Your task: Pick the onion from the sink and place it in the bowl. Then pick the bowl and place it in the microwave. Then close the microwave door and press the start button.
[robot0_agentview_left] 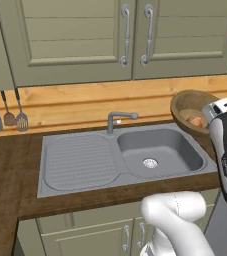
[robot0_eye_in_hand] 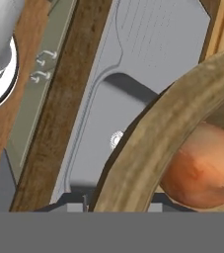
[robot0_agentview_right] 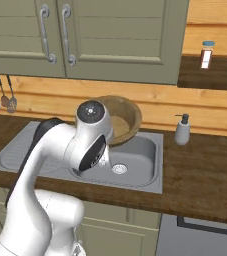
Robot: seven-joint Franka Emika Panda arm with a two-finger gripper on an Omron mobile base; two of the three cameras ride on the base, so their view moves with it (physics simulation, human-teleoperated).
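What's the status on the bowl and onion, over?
Gripper shut on the bowl rim, bowl lifted and tilted above the sink. Onion riding inside the bowl. Sink basin below, faucet to one side, nothing blocking.

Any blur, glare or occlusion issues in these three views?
Left base view: evenly lit, no glare, soft shadow inside the sink basin; the arm covers part of the bowl. Right base view: the arm blocks much of the sink and bowl. Hand view: the bowl rim sits very close and looks soft and coarse; the onion stays readable, fingertips visible at the bottom edge.
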